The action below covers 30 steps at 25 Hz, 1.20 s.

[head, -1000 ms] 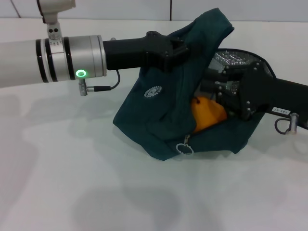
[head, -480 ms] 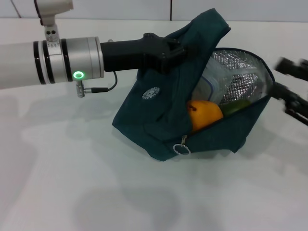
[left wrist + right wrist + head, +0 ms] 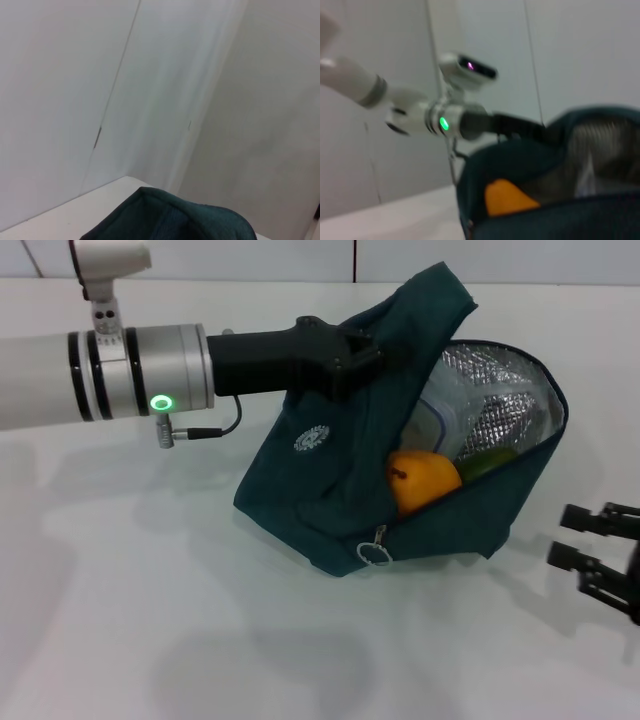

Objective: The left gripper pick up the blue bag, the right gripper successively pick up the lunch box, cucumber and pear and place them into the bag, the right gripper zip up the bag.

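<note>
A bare white table (image 3: 200, 640) fills the scene, backed by pale wall panels (image 3: 75, 75) with thin vertical seams. On it, the blue bag (image 3: 330, 490) leans to the robot's left, its mouth agape toward the right and silver foil lining exposed. The left gripper (image 3: 345, 355), on its silver arm with a green light, is clamped on the bag's upper fabric near a handle, holding it up. Inside the bag, the lunch box (image 3: 445, 415) stands against the lining, with the cucumber (image 3: 488, 461) just showing below it and the pear (image 3: 423, 480) at the front edge. The zipper ring (image 3: 374, 553) hangs at the bag's lower front. The right gripper (image 3: 580, 540), fingers parted and empty, hovers near the bag's right side.
</note>
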Motion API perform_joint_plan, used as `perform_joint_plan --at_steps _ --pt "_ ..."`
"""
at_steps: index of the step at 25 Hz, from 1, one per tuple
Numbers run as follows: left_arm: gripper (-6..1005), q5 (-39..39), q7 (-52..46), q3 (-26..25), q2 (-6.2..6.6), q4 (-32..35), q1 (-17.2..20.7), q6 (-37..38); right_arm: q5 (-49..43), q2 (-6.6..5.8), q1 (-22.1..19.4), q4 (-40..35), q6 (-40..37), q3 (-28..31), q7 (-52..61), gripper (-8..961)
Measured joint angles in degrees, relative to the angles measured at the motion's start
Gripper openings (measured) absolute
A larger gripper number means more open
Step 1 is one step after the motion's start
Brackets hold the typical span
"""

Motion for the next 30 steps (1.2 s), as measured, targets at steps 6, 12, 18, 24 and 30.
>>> perform_joint_plan --at_steps 6,12,18,24,30 --pt "60 0.2 0.2 0.0 -0.10 0.1 -0.3 0.0 -5.0 2.77 4.1 -0.1 7.6 -0.7 3.2 407" --pt "75 0.2 0.2 0.0 -0.19 0.2 -0.4 0.0 -9.3 3.51 8.9 0.0 11.6 -5.2 8.0 406" --pt "90 0.0 0.2 0.0 -0.19 0.2 0.1 0.1 -8.9 3.54 8.6 -0.7 11.6 -5.3 7.7 372" --pt "106 -0.5 0.9 0.0 -0.27 0.5 0.3 0.1 -7.0 3.54 7.8 -0.5 11.8 -4.1 3.4 207" --pt "121 -3.3 5.0 0.0 -0.24 2.4 2.6 0.1 5.9 3.46 4.0 0.3 9.9 -2.5 -5.7 113"
